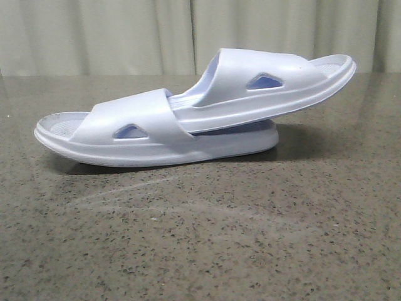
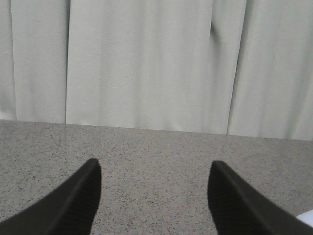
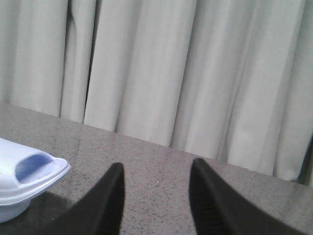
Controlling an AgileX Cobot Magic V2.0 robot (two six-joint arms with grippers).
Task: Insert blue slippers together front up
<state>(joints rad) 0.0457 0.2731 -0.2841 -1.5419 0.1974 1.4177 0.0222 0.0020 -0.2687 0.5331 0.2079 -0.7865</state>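
Observation:
The two blue slippers lie nested on the speckled table in the front view. The lower slipper [image 1: 125, 128] rests flat with its open toe end to the left. The upper slipper [image 1: 276, 81] has one end pushed under the lower one's strap and its other end raised to the right. My left gripper [image 2: 154, 169] is open with only bare table between its fingers, and a pale sliver of slipper [image 2: 305, 218] shows at the frame's corner. My right gripper [image 3: 156, 169] is open and empty, with a slipper end [image 3: 29, 174] off to its side. Neither gripper appears in the front view.
A grey speckled stone tabletop [image 1: 200, 238] spreads around the slippers. A pale pleated curtain [image 1: 125, 34] hangs along the far edge of the table.

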